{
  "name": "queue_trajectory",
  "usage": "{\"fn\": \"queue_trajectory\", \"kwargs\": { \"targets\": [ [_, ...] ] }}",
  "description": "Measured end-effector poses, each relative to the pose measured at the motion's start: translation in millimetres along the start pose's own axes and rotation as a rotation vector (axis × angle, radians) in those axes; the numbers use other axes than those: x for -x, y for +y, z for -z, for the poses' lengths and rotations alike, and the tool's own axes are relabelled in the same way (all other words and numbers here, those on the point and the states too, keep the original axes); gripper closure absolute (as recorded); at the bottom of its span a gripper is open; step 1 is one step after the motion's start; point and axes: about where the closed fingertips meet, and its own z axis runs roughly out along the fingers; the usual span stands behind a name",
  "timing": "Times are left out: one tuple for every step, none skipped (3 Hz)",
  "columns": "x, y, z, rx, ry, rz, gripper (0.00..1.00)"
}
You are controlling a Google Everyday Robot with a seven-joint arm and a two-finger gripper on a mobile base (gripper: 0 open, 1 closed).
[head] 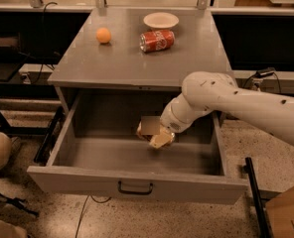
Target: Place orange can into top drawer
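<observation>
The top drawer [137,183] is pulled wide open below the grey cabinet top, with a dark pull handle [135,188] on its front. My gripper [154,134] is low inside the drawer, near its middle, on the end of the white arm that reaches in from the right. It is shut on the orange can [143,131], which lies on its side between the fingers [160,140], close to the drawer floor. Most of the can is hidden by the gripper.
On the cabinet top [117,63] lie a red cola can [157,40] on its side, a small orange ball [103,35] and a white bowl [161,20]. Black rails and cables run along the floor at the left. A dark post [254,192] stands at the drawer's right.
</observation>
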Motion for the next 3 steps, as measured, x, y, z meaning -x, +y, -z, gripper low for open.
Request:
{"fn": "queue_trajectory", "kwargs": {
  "targets": [
    [4.8,-6.5,-35.3,-0.025,-0.045,-0.071,0.97],
    [8.8,-8.6,-50.8,-0.026,-0.073,-0.089,0.75],
    [11.7,-8.2,-60.1,-0.015,-0.093,-0.094,0.51]
  ]
}}
